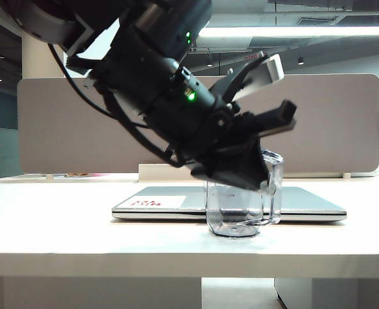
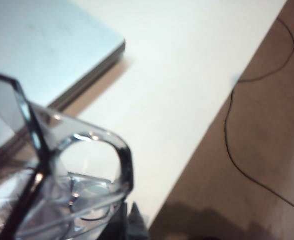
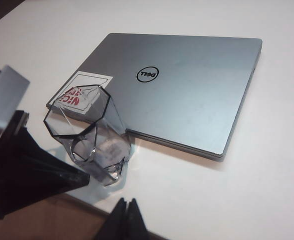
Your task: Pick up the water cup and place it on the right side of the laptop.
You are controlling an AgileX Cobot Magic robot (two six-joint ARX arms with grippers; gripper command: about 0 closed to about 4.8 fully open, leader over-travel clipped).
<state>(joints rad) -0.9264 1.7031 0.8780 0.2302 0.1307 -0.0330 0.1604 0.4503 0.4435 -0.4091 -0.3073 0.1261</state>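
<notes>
The water cup (image 1: pixel 237 215), clear grey-blue with faceted walls, stands on the white table just in front of the closed silver laptop (image 1: pixel 305 205). My left arm reaches down from the upper left, and my left gripper (image 1: pixel 265 185) ends at the cup's handle side. In the left wrist view its fingertips (image 2: pixel 133 220) lie close together beside the lower end of the handle loop (image 2: pixel 128 167), with no cup material visible between them. My right gripper (image 3: pixel 127 204) is shut and empty, hovering over the table edge near the cup (image 3: pixel 94 135) and the laptop (image 3: pixel 186 95).
A grey partition panel (image 1: pixel 343 122) runs behind the table (image 1: pixel 60 225). Past the table's edge lies brown floor with a thin black cable (image 2: pixel 231 130). A white sticker with red letters (image 3: pixel 79 95) marks the laptop corner nearest the cup.
</notes>
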